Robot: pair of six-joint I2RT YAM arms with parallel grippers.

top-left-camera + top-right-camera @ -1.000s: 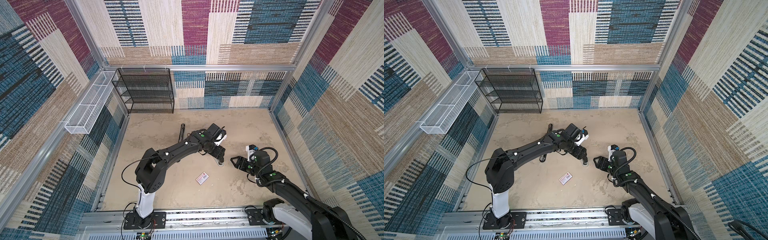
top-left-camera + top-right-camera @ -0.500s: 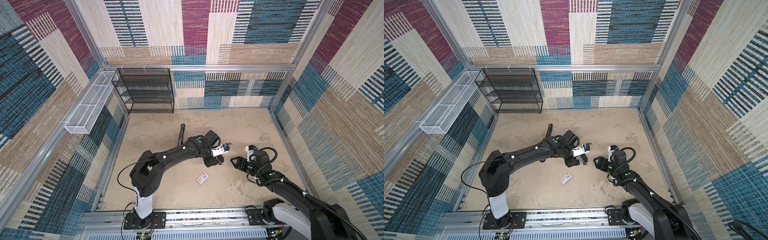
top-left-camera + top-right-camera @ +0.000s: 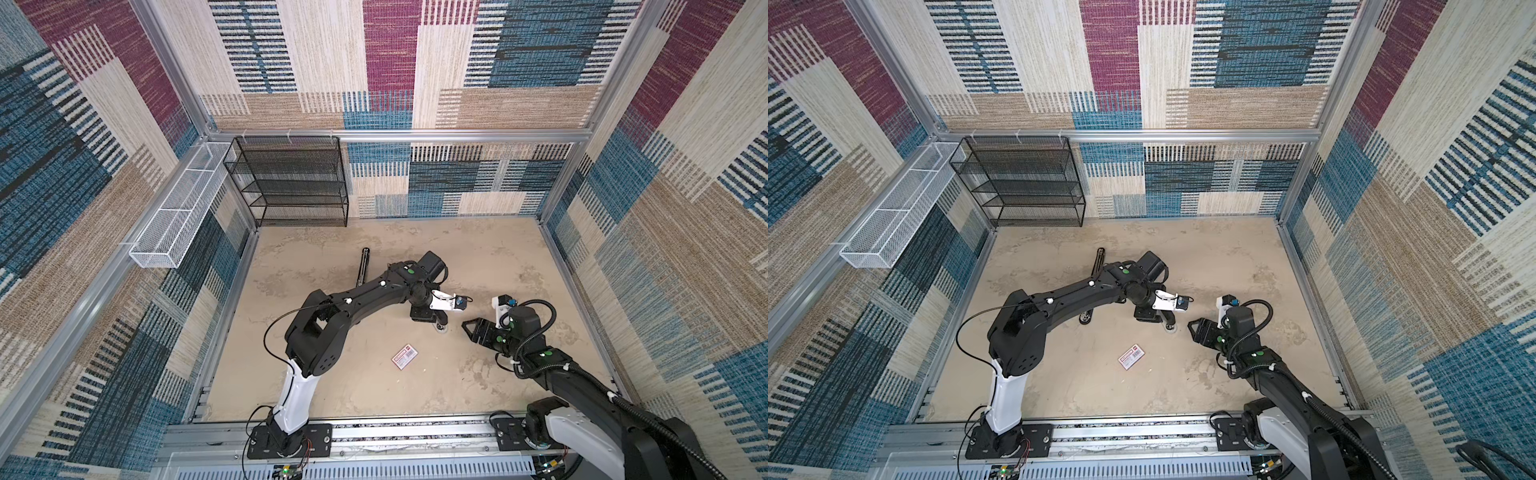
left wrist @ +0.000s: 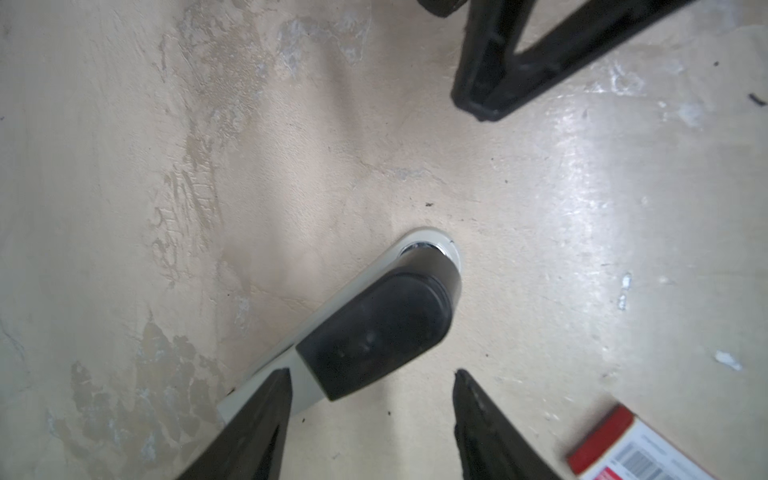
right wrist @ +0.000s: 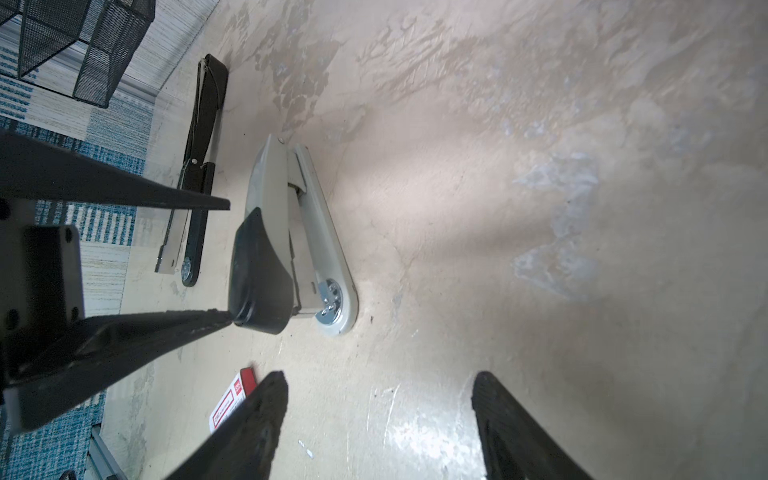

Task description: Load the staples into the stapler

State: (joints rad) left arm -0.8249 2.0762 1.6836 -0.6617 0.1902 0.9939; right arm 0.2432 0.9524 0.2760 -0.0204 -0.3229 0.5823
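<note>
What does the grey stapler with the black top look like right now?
The stapler looks like pale grey plastic, with a black cap over its front end and a round shiny metal plate on the nose of its base. Its top is down, not swung open. It lies right way up on the beige table. The left gripper hangs over it with jaws apart and overlaps its grey body in the left wrist view. Whether they touch cannot be told.

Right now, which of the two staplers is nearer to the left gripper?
The grey stapler with the black cap, right at the open left gripper. The slim black stapler lies apart, farther toward the mesh shelf.
</note>
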